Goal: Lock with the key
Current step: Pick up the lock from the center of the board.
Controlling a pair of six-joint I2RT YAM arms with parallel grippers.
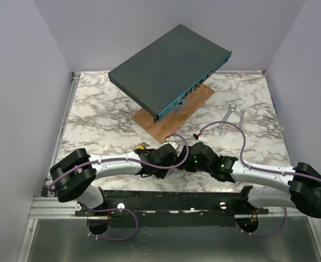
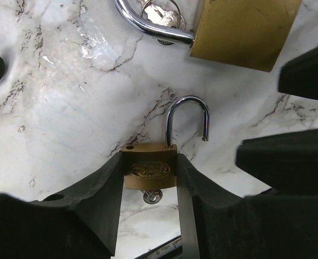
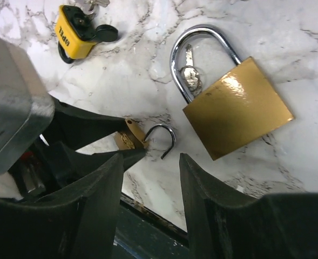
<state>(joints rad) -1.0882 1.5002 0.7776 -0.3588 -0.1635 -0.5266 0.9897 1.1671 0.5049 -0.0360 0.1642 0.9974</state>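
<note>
A small brass padlock (image 2: pixel 148 170) lies on the marble with its silver shackle (image 2: pixel 188 116) swung open. My left gripper (image 2: pixel 149 162) is shut on its body, one finger against each side. A silver key (image 2: pixel 151 196) sticks out of the padlock's underside, between my fingers. In the right wrist view the same padlock (image 3: pixel 129 139) shows pinched between the left fingers. My right gripper (image 3: pixel 150 164) stands open just beside its shackle (image 3: pixel 167 137), holding nothing. In the top view both grippers, left (image 1: pixel 171 150) and right (image 1: pixel 190 155), meet near the table's front edge.
A large brass padlock (image 3: pixel 237 108) with keys (image 3: pixel 190 75) on its shackle lies just beyond. A yellow padlock (image 3: pixel 75 32) sits further left. A dark flat box (image 1: pixel 168 68) leans on a wooden board (image 1: pixel 171 117), two wrenches (image 1: pixel 228 117) lie right. The table's front edge (image 3: pixel 148 216) is close.
</note>
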